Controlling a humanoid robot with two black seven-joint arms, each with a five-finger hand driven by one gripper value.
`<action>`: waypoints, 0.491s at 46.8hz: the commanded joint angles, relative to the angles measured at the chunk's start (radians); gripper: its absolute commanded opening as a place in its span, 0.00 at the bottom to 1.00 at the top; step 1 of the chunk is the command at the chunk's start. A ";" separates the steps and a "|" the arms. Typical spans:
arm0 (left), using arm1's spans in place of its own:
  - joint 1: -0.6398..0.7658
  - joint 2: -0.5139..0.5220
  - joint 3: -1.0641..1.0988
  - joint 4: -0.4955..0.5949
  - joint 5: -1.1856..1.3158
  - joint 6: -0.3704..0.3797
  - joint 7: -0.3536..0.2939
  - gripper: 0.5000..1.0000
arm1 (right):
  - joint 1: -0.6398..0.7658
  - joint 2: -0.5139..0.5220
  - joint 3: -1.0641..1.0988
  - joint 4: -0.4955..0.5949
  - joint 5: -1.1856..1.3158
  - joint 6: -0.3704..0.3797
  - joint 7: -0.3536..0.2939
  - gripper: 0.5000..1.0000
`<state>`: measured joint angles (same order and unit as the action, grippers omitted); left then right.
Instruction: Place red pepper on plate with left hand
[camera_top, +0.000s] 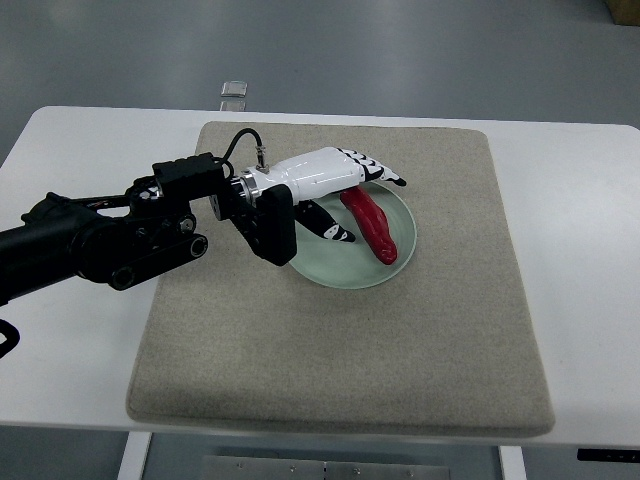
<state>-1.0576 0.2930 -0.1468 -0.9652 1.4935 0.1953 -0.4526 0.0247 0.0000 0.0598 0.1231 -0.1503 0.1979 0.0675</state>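
Reaching in from the left edge, the left hand (335, 190) hung over the plate (330, 270) with its fingers (385, 172) extended past the far rim and the thumb (328, 228) spread below; it looked released, grasping nothing. The pepper (372, 224) lay inside the plate, its upper end just under the palm, so close that contact could not be ruled out. The main risk, as I judged it, was in withdrawal: a finger or the thumb catching the stem end could drag the pepper back over the rim, or nudge the light plate across the mat (340, 350). Nothing else stood near on the mat or the table (580, 250). No right hand showed.
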 joint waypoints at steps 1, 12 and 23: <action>0.001 0.000 -0.019 -0.001 -0.051 0.026 0.000 0.86 | 0.000 0.000 0.000 0.001 0.000 0.000 0.000 0.86; 0.018 -0.002 -0.086 0.002 -0.464 0.113 0.002 0.98 | 0.000 0.000 0.000 0.000 0.000 0.000 0.000 0.86; 0.024 -0.005 -0.201 0.029 -0.901 0.113 0.003 0.98 | 0.000 0.000 0.000 0.000 0.000 0.000 0.000 0.86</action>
<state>-1.0375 0.2901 -0.3008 -0.9368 0.7158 0.3112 -0.4499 0.0245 0.0000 0.0598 0.1226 -0.1503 0.1979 0.0675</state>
